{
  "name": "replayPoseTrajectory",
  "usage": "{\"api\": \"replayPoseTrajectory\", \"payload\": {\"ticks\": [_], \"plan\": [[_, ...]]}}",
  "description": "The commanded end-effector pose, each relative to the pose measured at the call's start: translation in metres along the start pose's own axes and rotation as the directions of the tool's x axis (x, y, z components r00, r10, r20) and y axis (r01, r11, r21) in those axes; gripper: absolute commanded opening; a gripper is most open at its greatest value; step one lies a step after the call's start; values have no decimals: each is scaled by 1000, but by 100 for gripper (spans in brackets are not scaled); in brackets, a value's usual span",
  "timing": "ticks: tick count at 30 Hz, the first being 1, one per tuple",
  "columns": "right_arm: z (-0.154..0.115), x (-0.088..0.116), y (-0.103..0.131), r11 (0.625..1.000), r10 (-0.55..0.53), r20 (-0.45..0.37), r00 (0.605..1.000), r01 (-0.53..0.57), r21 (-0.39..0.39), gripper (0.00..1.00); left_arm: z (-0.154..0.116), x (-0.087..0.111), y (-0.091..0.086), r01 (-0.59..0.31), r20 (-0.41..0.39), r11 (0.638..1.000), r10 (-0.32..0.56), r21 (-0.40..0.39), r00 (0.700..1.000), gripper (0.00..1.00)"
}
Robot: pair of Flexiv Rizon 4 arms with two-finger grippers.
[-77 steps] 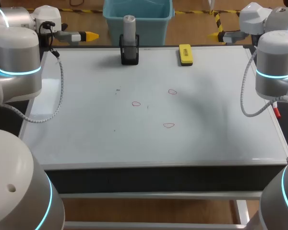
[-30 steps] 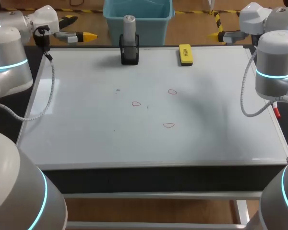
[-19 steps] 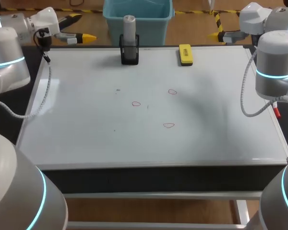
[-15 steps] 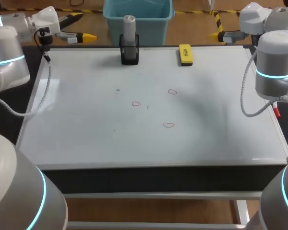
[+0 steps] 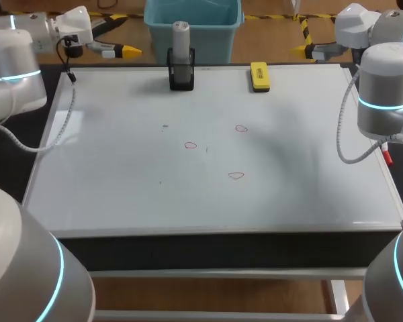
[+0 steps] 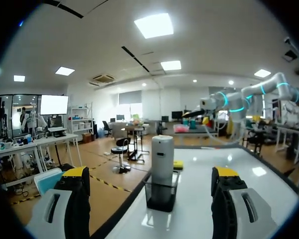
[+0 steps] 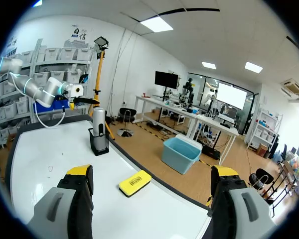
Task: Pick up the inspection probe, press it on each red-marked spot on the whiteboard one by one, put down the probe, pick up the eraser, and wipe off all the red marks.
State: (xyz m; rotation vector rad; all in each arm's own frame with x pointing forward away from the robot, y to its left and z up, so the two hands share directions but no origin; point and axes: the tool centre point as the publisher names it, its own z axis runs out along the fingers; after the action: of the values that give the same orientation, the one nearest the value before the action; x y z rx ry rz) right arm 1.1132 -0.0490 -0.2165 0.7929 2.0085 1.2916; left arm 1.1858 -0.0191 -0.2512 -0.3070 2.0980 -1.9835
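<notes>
The inspection probe stands upright, long axis vertical, in a black holder at the far edge of the whiteboard. The left gripper, spread wide and empty, points sideways at it from the far left corner, the probe dead ahead. The right gripper, also wide and empty, is farther off.

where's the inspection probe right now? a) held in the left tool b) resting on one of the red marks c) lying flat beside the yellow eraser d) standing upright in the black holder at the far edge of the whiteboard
d: the inspection probe stands upright in the black holder at the far edge of the whiteboard, apart from the yellow eraser.
</notes>
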Motion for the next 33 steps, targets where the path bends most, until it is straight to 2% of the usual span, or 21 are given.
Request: {"api": "replayPoseTrajectory", "payload": {"ticks": [1,8,15,22,33], "plan": [[0,0,0,1000,0,-1,1000,0,1,100,14,-17,9,2,-143,1000,-2,3,990,100],[0,0,0,1000,0,-1,1000,0,1,100,31,-29,15,7,-168,1000,-8,-3,986,100],[0,0,0,1000,0,-1,1000,0,1,100,51,-31,19,41,-214,999,-35,27,976,100],[0,0,0,1000,0,-1,1000,0,1,100,69,-28,18,56,-274,997,-42,43,961,100],[0,0,0,1000,0,-1,1000,0,1,100,83,-15,17,72,-309,997,-57,40,949,100]]}}
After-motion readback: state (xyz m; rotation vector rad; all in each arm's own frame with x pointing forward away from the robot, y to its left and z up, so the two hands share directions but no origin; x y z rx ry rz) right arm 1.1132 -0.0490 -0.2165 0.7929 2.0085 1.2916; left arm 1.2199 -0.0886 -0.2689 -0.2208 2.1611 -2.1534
